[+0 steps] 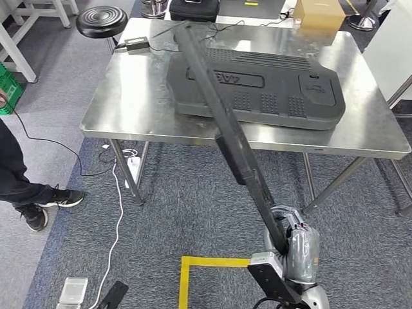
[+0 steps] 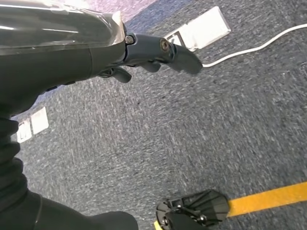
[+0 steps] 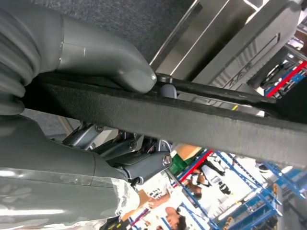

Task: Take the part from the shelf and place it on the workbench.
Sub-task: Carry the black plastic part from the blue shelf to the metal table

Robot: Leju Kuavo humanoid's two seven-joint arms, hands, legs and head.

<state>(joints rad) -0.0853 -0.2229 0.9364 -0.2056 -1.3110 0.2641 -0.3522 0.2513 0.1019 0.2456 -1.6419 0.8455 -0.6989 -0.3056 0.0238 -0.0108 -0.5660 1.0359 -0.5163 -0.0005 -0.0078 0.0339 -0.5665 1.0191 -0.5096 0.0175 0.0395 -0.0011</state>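
Observation:
A long, narrow black part [image 1: 228, 122] slants from the lower right up over the steel workbench [image 1: 136, 96]. My right hand [image 1: 296, 248] grips its near end, well short of the bench's front edge. Up close, the grey thumb [image 3: 108, 62] presses on the part's textured edge [image 3: 173, 117], and the other fingers sit beneath it. The part's far end hangs above a large black moulded panel [image 1: 272, 84] lying flat on the bench. My left hand [image 2: 155, 52] hangs over the carpet, its dark fingers spread and holding nothing.
A person's leg and shoe [image 1: 29, 193] stand at the left, beside a trailing white cable [image 1: 116, 212]. A black stool [image 1: 102, 20] is at the bench's far left corner. A power adapter [image 1: 136, 44] and a cardboard box [image 1: 318, 13] lie at the back. Yellow floor tape [image 1: 204, 262] is before me.

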